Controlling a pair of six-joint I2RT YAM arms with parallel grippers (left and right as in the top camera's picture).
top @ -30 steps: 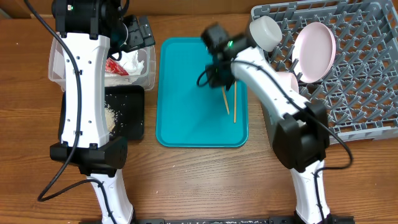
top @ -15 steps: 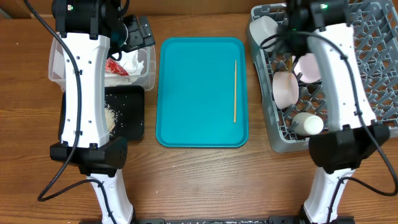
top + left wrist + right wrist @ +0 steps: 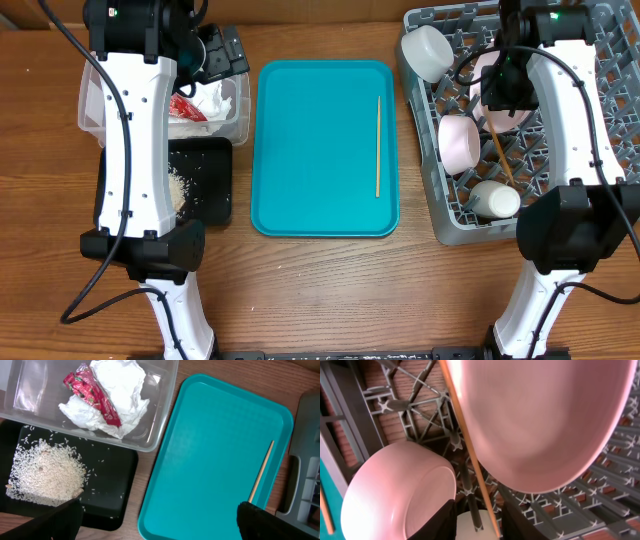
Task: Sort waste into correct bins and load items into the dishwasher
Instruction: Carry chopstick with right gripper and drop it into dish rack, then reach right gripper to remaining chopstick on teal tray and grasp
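My right gripper (image 3: 477,525) hangs over the grey dish rack (image 3: 600,150), jaws open. One chopstick (image 3: 470,455) runs loose through the gap, close to the right finger, and slants across the rack (image 3: 498,150) between the large pinkish plate (image 3: 545,420) and the smaller dish (image 3: 395,495). The other chopstick (image 3: 378,145) lies on the teal tray (image 3: 320,150). My left gripper (image 3: 157,522) is wide open and empty above the bins. The red wrapper (image 3: 92,392) and the napkin (image 3: 125,385) sit in the clear tub (image 3: 30,390). Rice (image 3: 45,472) lies in the black tray (image 3: 120,470).
Two white cups rest in the rack, one at its far left corner (image 3: 427,50) and one near its front edge (image 3: 495,200). The rack's upright pegs surround my right gripper. Bare wooden table (image 3: 330,290) runs along the front.
My right gripper carried one chopstick from the teal tray over to the dish rack and its jaws have parted, leaving the stick loose. The left arm has not moved.
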